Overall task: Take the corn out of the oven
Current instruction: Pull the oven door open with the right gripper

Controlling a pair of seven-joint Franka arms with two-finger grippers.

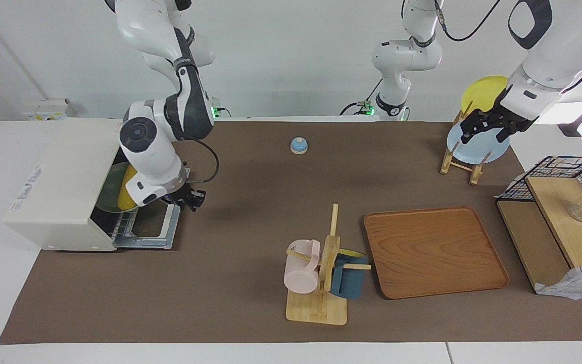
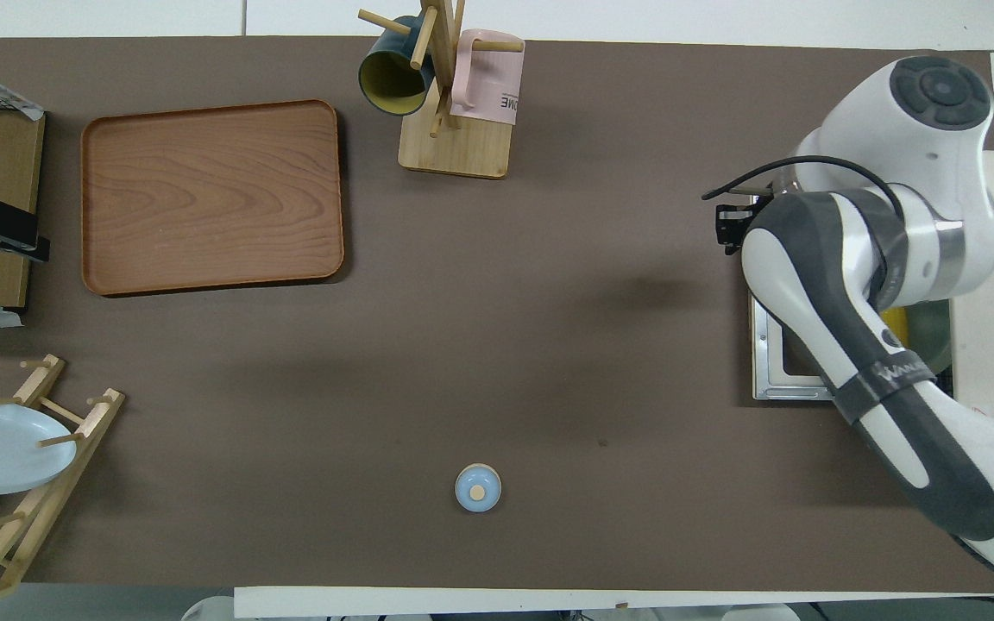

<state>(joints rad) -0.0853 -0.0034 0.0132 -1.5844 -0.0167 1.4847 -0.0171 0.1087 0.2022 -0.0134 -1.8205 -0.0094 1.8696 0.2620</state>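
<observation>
The counter (image 1: 250,212) stretched wide under its brown mat, and at the right arm's end stood the oven (image 1: 63,182), its door (image 1: 157,227) dropped flat onto the mat. Inside it a green plate (image 1: 111,189) leaned, with the corn (image 1: 128,188) resting yellow against it, just within the mouth. The right gripper (image 1: 190,198) hung over the lowered door's edge, just outside the opening; I could not tell whether its fingers were parted. The left gripper (image 1: 483,126) waited over the wooden shelf unit at the other end, and its fingers were wide open. To my eye, the reach into the oven was the step in hand. It would go best kept low and level, clearing the oven's top edge, closing on the cob's middle without nudging the plate.
</observation>
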